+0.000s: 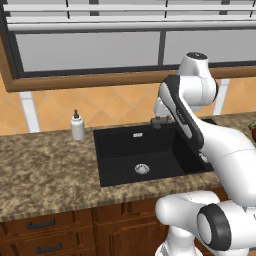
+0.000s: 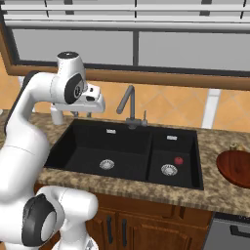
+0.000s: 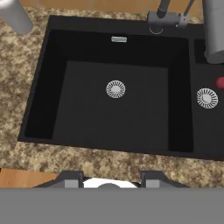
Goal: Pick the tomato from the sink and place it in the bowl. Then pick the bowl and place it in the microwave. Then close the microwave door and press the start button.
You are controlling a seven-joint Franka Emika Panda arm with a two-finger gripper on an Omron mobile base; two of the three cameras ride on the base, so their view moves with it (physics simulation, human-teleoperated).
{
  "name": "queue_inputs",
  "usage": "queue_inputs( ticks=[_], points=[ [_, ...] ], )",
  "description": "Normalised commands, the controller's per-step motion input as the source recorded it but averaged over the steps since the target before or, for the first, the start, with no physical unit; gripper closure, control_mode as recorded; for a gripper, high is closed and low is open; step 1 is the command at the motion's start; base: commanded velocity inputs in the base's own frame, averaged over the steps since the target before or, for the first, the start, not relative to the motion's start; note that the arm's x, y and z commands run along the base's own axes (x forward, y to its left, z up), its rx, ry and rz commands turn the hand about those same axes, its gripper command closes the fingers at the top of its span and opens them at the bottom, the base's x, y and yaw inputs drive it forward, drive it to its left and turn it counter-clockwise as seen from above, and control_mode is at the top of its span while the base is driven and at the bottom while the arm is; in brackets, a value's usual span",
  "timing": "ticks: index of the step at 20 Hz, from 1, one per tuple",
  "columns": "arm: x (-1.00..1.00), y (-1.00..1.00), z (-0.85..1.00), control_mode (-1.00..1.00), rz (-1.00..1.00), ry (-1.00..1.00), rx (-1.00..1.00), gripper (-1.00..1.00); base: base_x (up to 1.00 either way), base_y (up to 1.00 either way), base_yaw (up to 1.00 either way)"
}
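The pincer (image 3: pixel 109 177) hangs above the near rim of the black rectangular recessed sink (image 3: pixel 116 127), its two dark finger tips standing well apart with nothing between them, looking down into the larger basin with its round silver drain. The small round pinkish-red tomato (image 2: pixel 178 160) lies in the smaller right basin, just beside that basin's drain and well apart from the pincer. The wide, shallow, glossy reddish-brown bowl (image 2: pixel 236 168) rests on the speckled brown granite surface (image 1: pixel 45 170) right of the sink, and a small white soap bottle (image 1: pixel 77 125) stands on its left.
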Motion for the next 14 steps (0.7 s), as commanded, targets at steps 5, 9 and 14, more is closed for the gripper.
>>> queue_inputs(
  ticks=[5,9,14],
  points=[
    [-0.33,-0.23,-0.02,-1.00,-0.04,-0.01,0.00,-1.00,0.00,0.00,0.00],
    [-0.85,-0.60,-0.19,-1.00,-0.15,0.01,0.00,-1.00,0.00,0.00,0.00],
    [-0.97,-0.89,-0.23,-1.00,-0.30,-0.01,0.00,-1.00,0.00,0.00,0.00]
  ],
)
